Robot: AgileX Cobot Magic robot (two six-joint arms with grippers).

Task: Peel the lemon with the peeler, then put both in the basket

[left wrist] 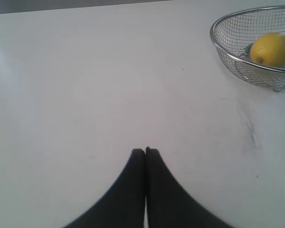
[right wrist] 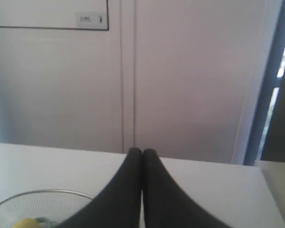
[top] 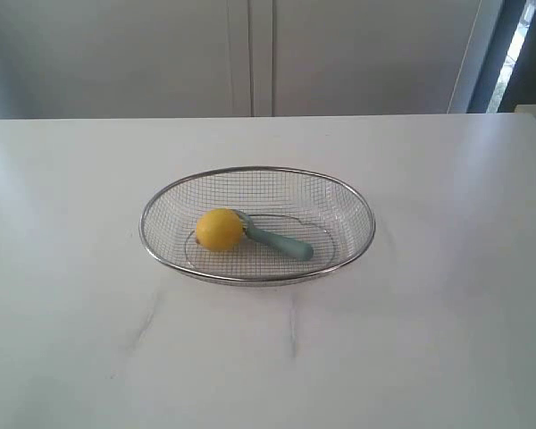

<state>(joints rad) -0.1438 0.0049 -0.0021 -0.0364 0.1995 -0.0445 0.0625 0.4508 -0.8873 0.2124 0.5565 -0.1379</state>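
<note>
Squarely in the middle of the white tabletop [top: 429, 340] sits the wide, shallow oval basket of silver wire mesh with a thick metal rim [top: 259, 168]. Inside it, on the mesh floor, lies the small round yellow lemon [top: 219, 230], toward the left end of the basket in the exterior view. The slim peeler with the pale teal handle [top: 281, 242] lies in the basket too. Its metal blade head is against the lemon's right side, and its handle slants away to the right across the basket floor. Whether the lemon's skin has been cut cannot be made out.

Neither arm shows in the exterior view. The left gripper [left wrist: 145, 151] hangs over bare tabletop, well apart from the basket, its two dark fingers pressed together with nothing between them. The right gripper [right wrist: 142, 152] is likewise closed and empty, pointing level toward the pale panelled wall [right wrist: 190, 85] behind the table, with the basket's rim just in view beneath it.
</note>
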